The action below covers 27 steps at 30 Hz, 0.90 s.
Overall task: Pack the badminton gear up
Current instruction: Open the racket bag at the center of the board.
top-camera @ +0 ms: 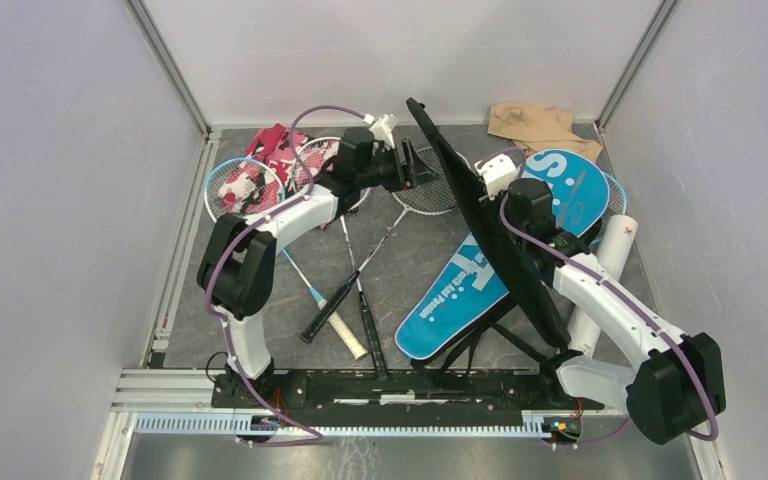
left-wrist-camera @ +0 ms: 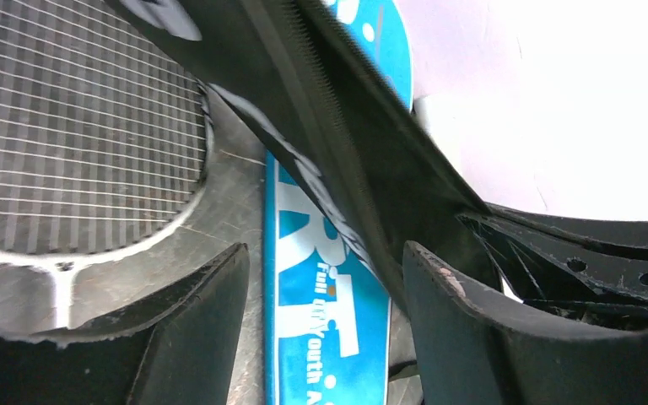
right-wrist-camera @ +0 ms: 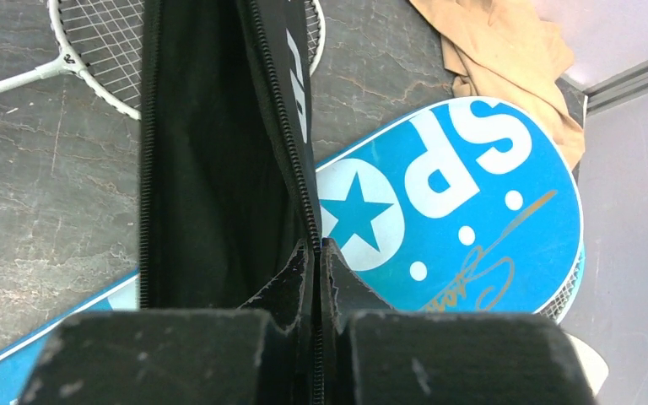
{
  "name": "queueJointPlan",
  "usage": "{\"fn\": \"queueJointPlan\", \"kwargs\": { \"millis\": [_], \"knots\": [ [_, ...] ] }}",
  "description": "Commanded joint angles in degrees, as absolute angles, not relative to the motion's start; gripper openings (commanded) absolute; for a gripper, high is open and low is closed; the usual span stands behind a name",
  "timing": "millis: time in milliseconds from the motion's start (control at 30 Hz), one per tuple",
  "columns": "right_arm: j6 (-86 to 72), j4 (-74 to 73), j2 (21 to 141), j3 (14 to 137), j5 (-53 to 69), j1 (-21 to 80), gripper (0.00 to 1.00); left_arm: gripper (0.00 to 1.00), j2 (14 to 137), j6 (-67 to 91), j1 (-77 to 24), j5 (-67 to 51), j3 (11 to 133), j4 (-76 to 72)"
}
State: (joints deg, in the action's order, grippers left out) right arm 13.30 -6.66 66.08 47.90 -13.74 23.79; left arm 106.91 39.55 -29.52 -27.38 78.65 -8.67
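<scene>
My right gripper [right-wrist-camera: 316, 245] is shut on the zip edge of the black racket cover [right-wrist-camera: 211, 152], holding it up on edge across the middle of the table [top-camera: 480, 210]. My left gripper [left-wrist-camera: 325, 261] is open beside that cover's far end [left-wrist-camera: 346, 118], and the black cover's edge shows between its fingers, with the blue SPORT cover [left-wrist-camera: 321, 287] far below. The blue cover [top-camera: 500, 270] lies flat under the black one. Several rackets [top-camera: 345, 290] lie crossed at left and centre, with one head [left-wrist-camera: 76, 126] just left of my left gripper [top-camera: 425, 165]. A white tube [top-camera: 605, 270] lies at the right.
A pink camouflage cloth [top-camera: 275, 150] lies under the racket heads at the back left. A beige cloth [top-camera: 540, 125] is crumpled in the back right corner. Grey walls close in the table on three sides.
</scene>
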Motion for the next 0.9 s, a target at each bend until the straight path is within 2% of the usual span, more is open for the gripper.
{"fn": "queueJointPlan", "kwargs": {
  "millis": [0, 67, 133, 433, 467, 533, 667, 700, 767, 867],
  "knots": [
    [11.4, -2.61, 66.25, 48.09, -12.51, 23.89, 0.0, 0.77, 109.8, 41.28, -33.08, -25.91, 82.45, -7.84],
    [10.78, -2.57, 66.53, 47.99, -11.81, 23.88, 0.0, 0.83, 110.79, 42.25, -33.8, -24.46, 83.05, -7.84],
    [10.21, -2.73, 66.82, 47.99, -11.2, 23.81, 0.0, 0.85, 111.88, 42.24, -34.47, -22.04, 84.33, -6.53],
    [8.64, -3.47, 66.53, 48.87, -9.0, 23.76, 0.0, 0.8, 116.48, 42.31, -35.57, -17.39, 88.72, -4.13],
    [8.46, -3.5, 66.69, 48.95, -8.67, 23.79, 0.0, 0.77, 117.24, 42.32, -35.72, -17.86, 89.47, -4.5],
    [8.68, -3.5, 66.96, 49.19, -8.69, 23.74, 0.0, 0.64, 118.59, 42.88, -35.78, -20.06, 90.92, -5.18],
    [10.68, -3.58, 67.61, 49.85, -10.18, 23.69, 0.0, 0.29, 118.48, 42.37, -35.77, -23.61, 91.62, -6.83],
    [11.33, -3.94, 68.0, 50.34, -10.15, 23.73, 0.0, 0.17, 118.04, 41.88, -35.77, -24.49, 91.54, -7.04],
    [12.3, -4.75, 69.2, 51.67, -9.9, 23.7, 0.0, 0.03, 117.14, 40.92, -35.77, -25.96, 91.49, -7.37],
    [13.56, -6.04, 71.13, 53.43, -8.92, 23.71, 0.05, 0.02, 115.73, 39.97, -35.77, -27.08, 91.58, -7.15]
  ]
}}
